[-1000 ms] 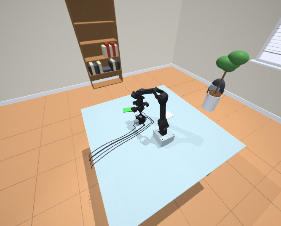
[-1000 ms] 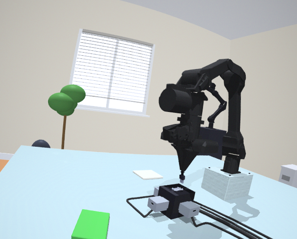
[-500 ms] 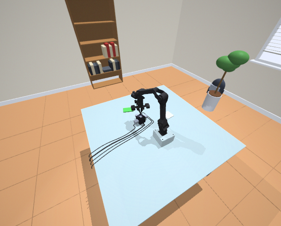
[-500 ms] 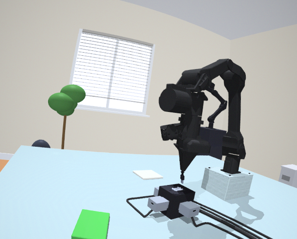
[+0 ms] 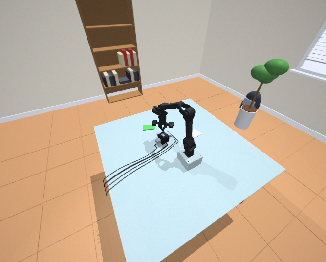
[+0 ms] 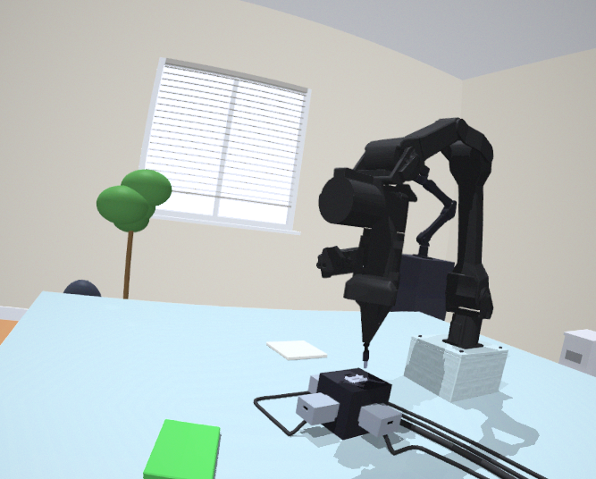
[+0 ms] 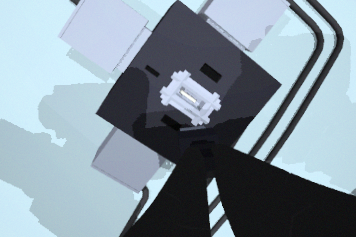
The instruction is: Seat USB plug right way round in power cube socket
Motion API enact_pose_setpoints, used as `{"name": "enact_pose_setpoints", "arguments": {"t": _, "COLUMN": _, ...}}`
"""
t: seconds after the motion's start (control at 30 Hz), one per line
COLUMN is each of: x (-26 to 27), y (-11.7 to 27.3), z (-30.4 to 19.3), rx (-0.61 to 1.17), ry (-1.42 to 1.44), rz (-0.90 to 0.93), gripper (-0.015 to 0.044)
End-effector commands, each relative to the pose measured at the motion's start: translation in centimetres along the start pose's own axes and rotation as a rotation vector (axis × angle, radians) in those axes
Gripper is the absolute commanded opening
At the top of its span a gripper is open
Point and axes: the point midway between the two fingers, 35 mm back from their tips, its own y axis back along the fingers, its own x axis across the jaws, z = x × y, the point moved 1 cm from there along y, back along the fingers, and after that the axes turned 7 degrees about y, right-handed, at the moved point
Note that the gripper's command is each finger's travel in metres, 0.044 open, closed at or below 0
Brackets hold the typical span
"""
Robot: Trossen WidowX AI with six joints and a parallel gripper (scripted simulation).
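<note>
The black power cube (image 5: 163, 138) (image 6: 343, 412) (image 7: 185, 34) stands on the table. Its top socket (image 6: 356, 379) (image 7: 189, 96) has a raised whitish frame, and no plug is in it; a pale strip shows inside in the wrist view. My gripper (image 5: 163, 130) (image 6: 365, 344) (image 7: 205, 157) points down above the cube and is shut on the small black USB plug (image 6: 365, 354) (image 7: 199, 137). The plug's pale metal tip points down, apart from the socket and off to one side of it in the wrist view. The fingers hide part of the plug; which way round it is I cannot tell.
Light grey plugs (image 6: 316, 407) (image 6: 380, 418) (image 7: 104, 26) (image 7: 247, 9) sit in the cube's sides. Their black cables (image 5: 140, 163) run to the table edge. A green block (image 5: 148, 127) (image 6: 182, 449) and a white flat piece (image 5: 196, 133) (image 6: 296, 349) lie on the table.
</note>
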Motion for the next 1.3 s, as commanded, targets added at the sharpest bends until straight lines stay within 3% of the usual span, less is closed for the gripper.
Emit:
{"name": "enact_pose_setpoints", "arguments": {"t": 0.0, "x": -0.01, "y": -0.03, "z": -0.01, "rx": 0.0, "ry": -0.096, "rz": -0.001, "gripper": 0.0}}
{"name": "enact_pose_setpoints", "arguments": {"t": 0.77, "x": -0.02, "y": -0.03, "z": -0.01, "rx": 0.0, "ry": -0.694, "rz": -0.001, "gripper": 0.0}}
{"name": "enact_pose_setpoints", "arguments": {"t": 1.27, "x": 0.01, "y": -0.01, "z": 0.01, "rx": -0.001, "ry": -0.707, "rz": 0.0, "gripper": 0.0}}
